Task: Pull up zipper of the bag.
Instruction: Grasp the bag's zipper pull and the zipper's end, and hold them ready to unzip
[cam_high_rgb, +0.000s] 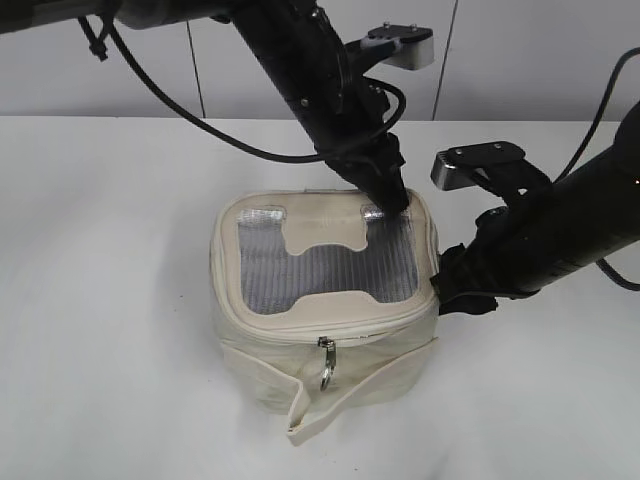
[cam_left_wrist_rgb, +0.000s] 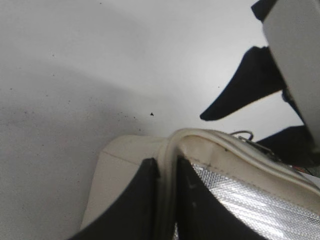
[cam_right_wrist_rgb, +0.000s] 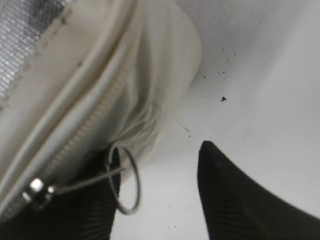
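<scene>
Outwardly, cream bag (cam_high_rgb: 325, 310), zipper (cam_right_wrist_rgb: 85, 135) partly open.

One bag (cam_high_rgb: 325, 310), one strap (cam_high_rgb: 345, 400), two zipper pulls (cam_high_rgb: 327, 362) (cam_right_wrist_rgb: 75, 186) — two end effectors (cam_left_wrist_rgb: 167, 200) (cam_right_wrist_rgb: 165, 200).

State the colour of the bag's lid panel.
Silver-grey mesh panel, best in the exterior view.

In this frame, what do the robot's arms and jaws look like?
Both arms are black. The left arm trails black cables, and each carries a grey bracket-mounted wrist camera. The left gripper and right gripper have tapered black fingers; the right one's show fine ribbing.
</scene>
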